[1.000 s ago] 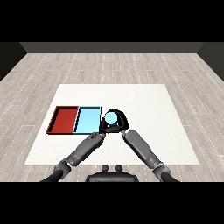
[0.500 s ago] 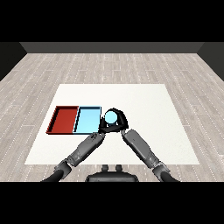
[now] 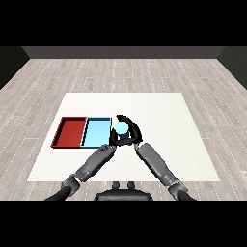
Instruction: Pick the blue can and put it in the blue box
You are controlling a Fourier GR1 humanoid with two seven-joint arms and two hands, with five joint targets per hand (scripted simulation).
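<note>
The blue can (image 3: pixel 121 128) is sitting inside the curl of my right hand (image 3: pixel 132 131), just beside the right edge of the light blue tray (image 3: pixel 96 131) and not inside it. The can's pale blue top and part of its darker blue side are showing; I cannot tell whether its base is touching the bench (image 3: pixel 169 116) or is lifted off it.

Right arm: my right forearm is coming in from the lower right of the head view and is angling up and to the left toward the middle of the bench. My right hand's fingers (image 3: pixel 126 118) are opening away from the can, so the hand is letting it go.

Left arm: my left forearm is coming in from the lower left and is angling up and to the right. My left hand (image 3: pixel 114 141) is lying near the front right corner of the light blue tray, close against the can's near-left side. It is appearing only as a dark shape merging with the right hand, so I cannot tell how its fingers are set.

The red tray (image 3: pixel 71 131) is lying touching the left side of the light blue tray.
</note>
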